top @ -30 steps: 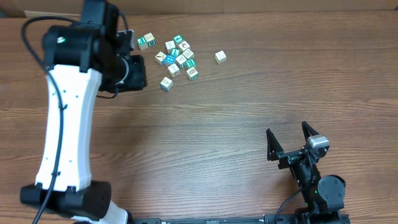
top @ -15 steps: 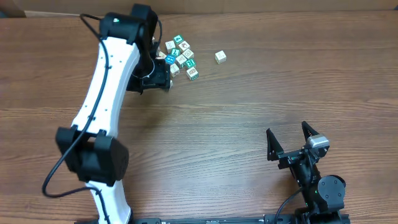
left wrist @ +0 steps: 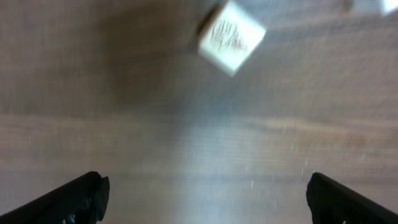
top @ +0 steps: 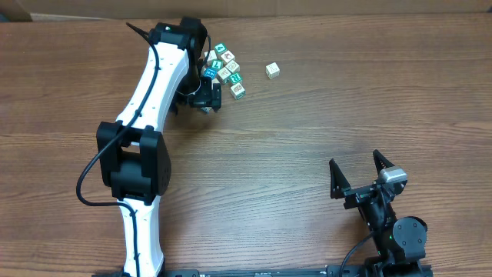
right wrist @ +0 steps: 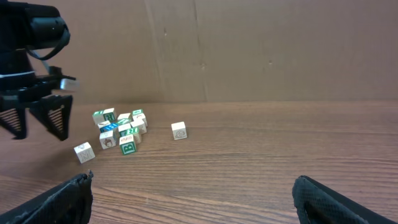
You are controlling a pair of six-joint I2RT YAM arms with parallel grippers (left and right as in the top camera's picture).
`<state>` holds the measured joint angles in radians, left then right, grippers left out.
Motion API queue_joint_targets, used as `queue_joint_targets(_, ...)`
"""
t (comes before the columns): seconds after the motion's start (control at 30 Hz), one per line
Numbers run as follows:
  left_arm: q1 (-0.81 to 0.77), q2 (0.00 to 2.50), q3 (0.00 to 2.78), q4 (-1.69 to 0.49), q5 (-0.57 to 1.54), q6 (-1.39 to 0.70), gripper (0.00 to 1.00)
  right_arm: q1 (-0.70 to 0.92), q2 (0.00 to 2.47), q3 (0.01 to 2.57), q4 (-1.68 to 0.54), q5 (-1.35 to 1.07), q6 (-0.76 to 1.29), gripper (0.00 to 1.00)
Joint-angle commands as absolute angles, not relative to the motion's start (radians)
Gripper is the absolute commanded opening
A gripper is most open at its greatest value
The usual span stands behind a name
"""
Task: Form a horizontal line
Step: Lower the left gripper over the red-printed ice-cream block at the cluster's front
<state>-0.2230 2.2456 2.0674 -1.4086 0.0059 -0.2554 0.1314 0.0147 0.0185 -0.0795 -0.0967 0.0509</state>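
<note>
A bunch of small cream-and-teal cubes (top: 225, 68) lies at the table's far side, and it shows in the right wrist view as the cube bunch (right wrist: 121, 129). One cube (top: 272, 71) sits alone to its right. No horizontal line of cubes is in view. My left gripper (top: 209, 98) hangs open at the bunch's near-left edge, above a single cream cube (right wrist: 83, 152). That cream cube (left wrist: 231, 37) is blurred in the left wrist view, ahead of the left gripper (left wrist: 205, 193), which has nothing between its fingers. My right gripper (top: 355, 161) stands open and empty at the near right.
The left arm (top: 154, 85) stretches from the near-left up over the table and covers the bunch's left part. A brown cardboard wall (right wrist: 249, 50) stands behind the table's far edge. Bare wood (top: 307, 131) lies between the cubes and the right gripper.
The left arm has swung right, from left of the bunch to its near-left edge. Its gripper has opened wide. The right arm has not moved.
</note>
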Motion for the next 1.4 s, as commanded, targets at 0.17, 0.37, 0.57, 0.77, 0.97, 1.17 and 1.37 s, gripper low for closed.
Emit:
queue_joint_targets(0.17, -0.239, 2.253, 2.082, -1.262, -0.008, -0.004, 0.89, 0.127, 0.003, 0.008, -0.077, -0.091, 0.047, 1.00)
queue_joint_targets(0.37, -0.242, 2.253, 2.081, -1.255, -0.009, 0.063, 0.81, 0.127, 0.003, 0.008, -0.077, -0.091, 0.047, 1.00)
queue_joint_targets(0.57, -0.242, 2.253, 2.061, -1.229, -0.009, 0.084, 0.80, 0.127, 0.003, 0.008, -0.077, -0.091, 0.047, 1.00)
queue_joint_targets(0.77, -0.242, 2.253, 1.979, -1.151, -0.008, 0.083, 0.80, 0.127, 0.003, 0.008, -0.077, -0.091, 0.047, 1.00)
queue_joint_targets(0.97, -0.242, 2.253, 1.901, -1.061, -0.009, 0.083, 0.77, 0.127, 0.003, 0.008, -0.077, -0.091, 0.047, 1.00)
queue_joint_targets(1.17, -0.242, 2.253, 1.863, -1.019, -0.009, 0.083, 0.69, 0.127, 0.003, 0.008, -0.077, -0.091, 0.047, 1.00)
queue_joint_targets(1.37, -0.242, 2.253, 1.831, -0.974, -0.008, 0.083, 0.68, 0.127, 0.003, 0.008, -0.077, -0.091, 0.047, 1.00)
